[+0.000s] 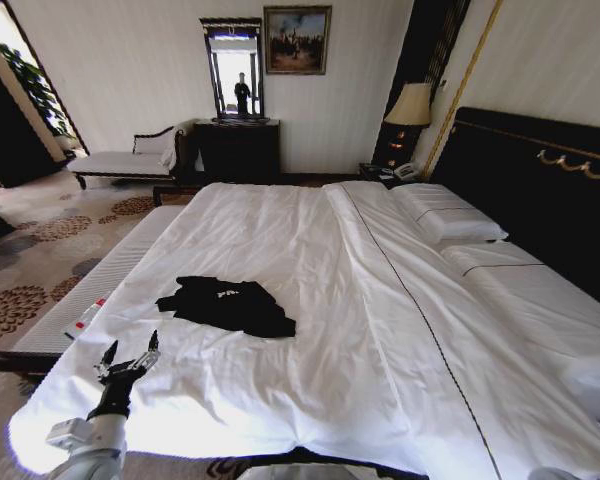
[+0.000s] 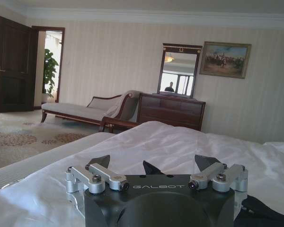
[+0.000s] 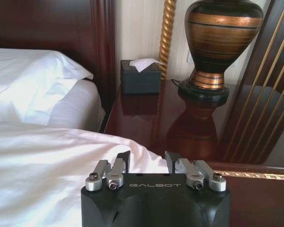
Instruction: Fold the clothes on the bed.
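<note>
The clothes are one crumpled black T-shirt (image 1: 227, 304) with a bit of white lettering, lying left of centre on the bed (image 1: 360, 330), which has white sheets. My left gripper (image 1: 130, 358) hovers over the bed's near left corner, a short way in front of the shirt, open and empty. In the left wrist view its fingers (image 2: 100, 162) stand wide apart, with dark shirt fabric (image 2: 261, 213) just beyond. My right gripper (image 3: 146, 161) is open and empty above the white sheet, at the near side of the bed by the nightstand.
A long white bench (image 1: 105, 275) runs along the bed's left side with a small red-and-white item (image 1: 84, 319) on it. Pillows (image 1: 448, 214) lie by the dark headboard (image 1: 540, 190). The nightstand (image 3: 180, 123) holds a lamp (image 3: 218, 45) and a tissue box (image 3: 140, 75). A chaise longue (image 1: 130, 158) stands at the back.
</note>
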